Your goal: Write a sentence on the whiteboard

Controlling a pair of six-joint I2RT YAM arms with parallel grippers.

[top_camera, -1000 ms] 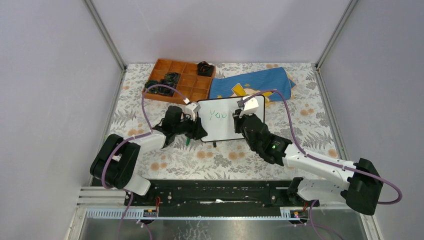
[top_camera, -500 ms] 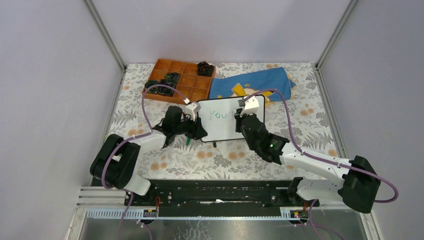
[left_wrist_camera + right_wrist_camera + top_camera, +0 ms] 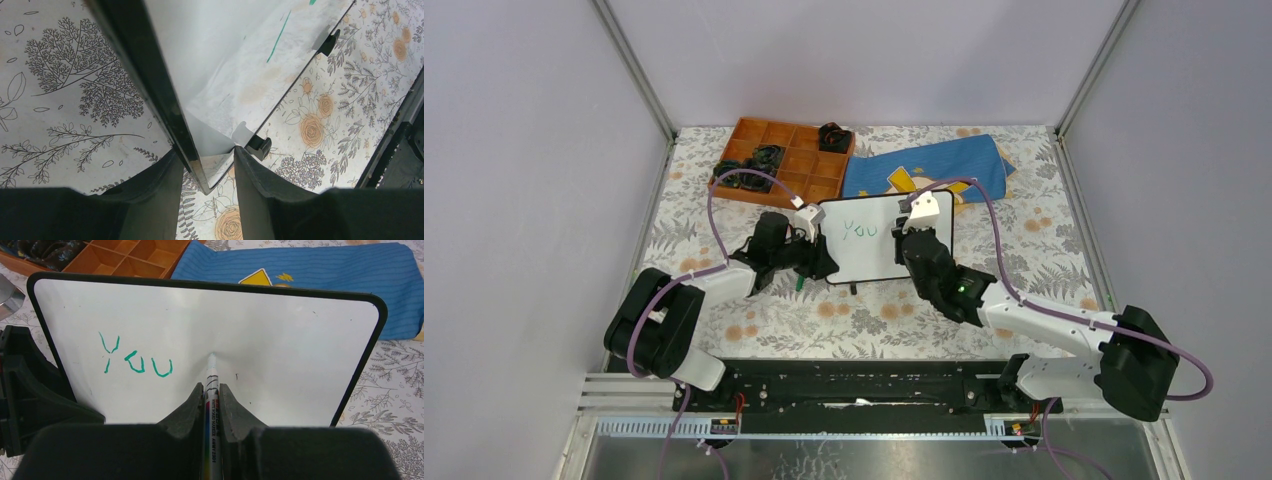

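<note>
The whiteboard (image 3: 864, 240) stands upright on the floral table, and the green word "You" (image 3: 135, 360) is the only part of the sentence on it. My left gripper (image 3: 207, 155) is part open around the whiteboard's lower left corner (image 3: 215, 165), with the board's edge between its fingers. My right gripper (image 3: 212, 387) is shut on a white marker (image 3: 212, 390). The marker's tip rests against the board (image 3: 280, 340) just right of "You". In the top view the right gripper (image 3: 907, 240) sits at the board's right half.
An orange compartment tray (image 3: 784, 160) with black items stands behind the board on the left. A blue cloth (image 3: 934, 165) with yellow print lies behind it on the right. A small green piece (image 3: 799, 283) lies by the left gripper. Grey walls enclose the table.
The right arm's elbow and rear link have swung slightly left. The marker tip stays at the board right of "You". The left arm has not moved.
</note>
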